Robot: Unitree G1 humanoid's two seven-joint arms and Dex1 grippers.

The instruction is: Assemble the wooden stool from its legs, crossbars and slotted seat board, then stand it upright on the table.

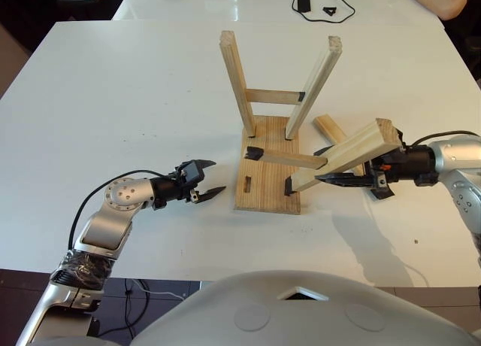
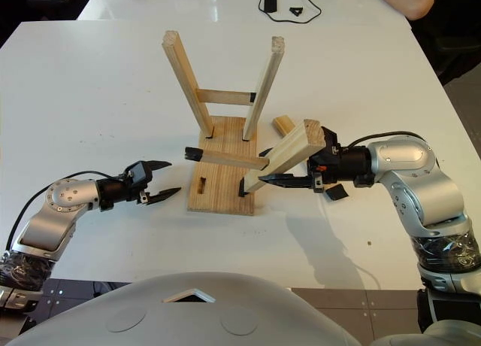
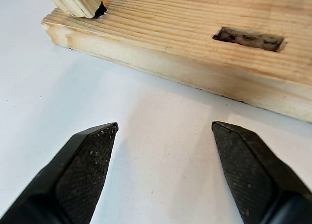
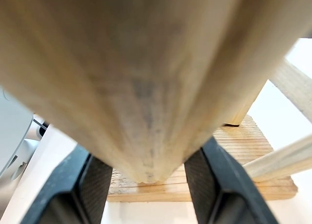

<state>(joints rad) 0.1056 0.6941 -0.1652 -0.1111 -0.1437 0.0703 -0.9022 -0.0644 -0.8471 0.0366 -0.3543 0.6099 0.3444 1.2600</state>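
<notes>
The board [image 1: 267, 198] lies flat on the white surface [image 1: 113, 98], with two legs [image 1: 237, 79] standing up from its far end, joined by a crossbar [image 1: 272, 96]. The right hand [image 1: 334, 171] clamps a third leg [image 1: 355, 149], standing up from the board's near right corner (its foot seems to meet a slot, though the joint is hard to make out). A second crossbar [image 1: 289, 159] runs from that leg toward the board's left edge. The left hand [image 1: 218, 176], spread wide, hovers just beside that edge.
</notes>
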